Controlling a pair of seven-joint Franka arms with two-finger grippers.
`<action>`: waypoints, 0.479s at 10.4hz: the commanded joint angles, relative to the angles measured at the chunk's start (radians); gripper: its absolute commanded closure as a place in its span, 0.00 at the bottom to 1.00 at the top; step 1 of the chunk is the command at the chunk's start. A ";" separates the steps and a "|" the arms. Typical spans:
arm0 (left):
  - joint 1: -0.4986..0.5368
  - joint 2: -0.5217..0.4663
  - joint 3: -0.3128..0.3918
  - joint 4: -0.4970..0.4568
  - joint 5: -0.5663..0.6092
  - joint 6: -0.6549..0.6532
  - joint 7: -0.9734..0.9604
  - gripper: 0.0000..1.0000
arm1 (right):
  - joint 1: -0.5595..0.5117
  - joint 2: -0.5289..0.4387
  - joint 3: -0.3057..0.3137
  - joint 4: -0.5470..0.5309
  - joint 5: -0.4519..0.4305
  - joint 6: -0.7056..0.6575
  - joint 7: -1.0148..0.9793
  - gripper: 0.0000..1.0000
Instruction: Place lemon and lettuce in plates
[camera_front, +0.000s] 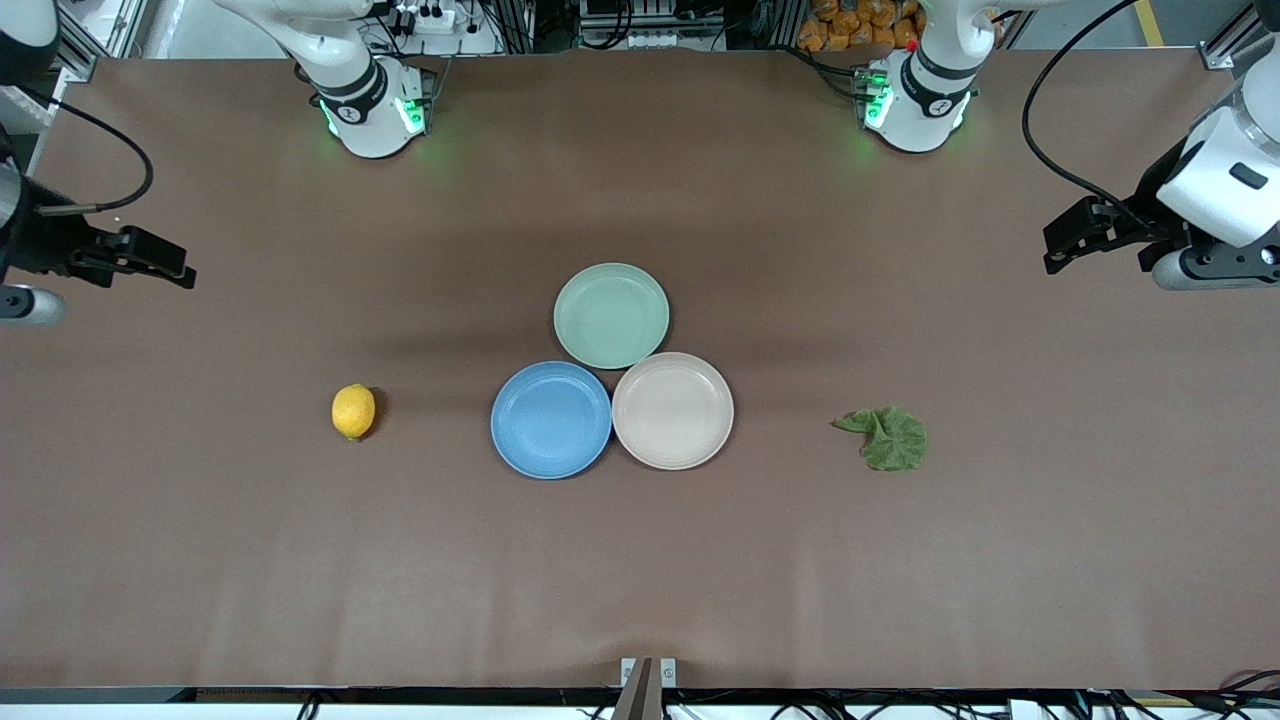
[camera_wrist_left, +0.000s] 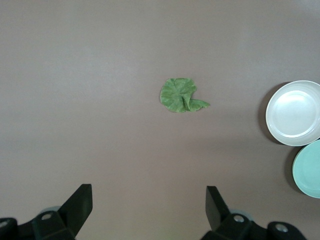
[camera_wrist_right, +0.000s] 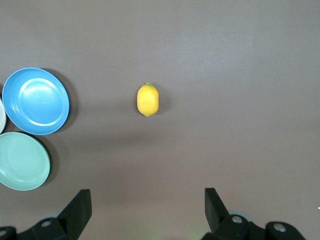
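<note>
One smooth yellow lemon (camera_front: 353, 411), one crumpled green lettuce (camera_front: 887, 438), both grippers (camera_wrist_left: 145, 205) (camera_wrist_right: 145, 206) spread wide, holding nothing.

white arms (camera_front: 1225, 170) | black fingers (camera_wrist_left: 80, 202) | green base lights (camera_front: 410, 115)

Yellow lemon (camera_wrist_right: 148, 99) lies bare on the surface, centred ahead of the right jaws; crumpled green lettuce (camera_wrist_left: 180, 95) ahead of the left jaws; blue plate (camera_front: 551, 419) and beige plate (camera_front: 673, 410) touch, empty.
</note>
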 joint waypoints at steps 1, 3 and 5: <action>0.010 -0.021 0.000 -0.010 -0.009 -0.010 0.032 0.00 | -0.018 -0.007 0.010 0.007 0.023 0.000 -0.002 0.00; 0.009 -0.012 -0.002 -0.011 -0.011 -0.009 0.022 0.00 | -0.013 -0.009 0.010 0.004 0.028 0.009 0.012 0.00; 0.006 0.032 -0.002 -0.017 -0.017 -0.006 0.030 0.00 | -0.010 -0.004 0.012 -0.042 0.026 0.084 0.014 0.00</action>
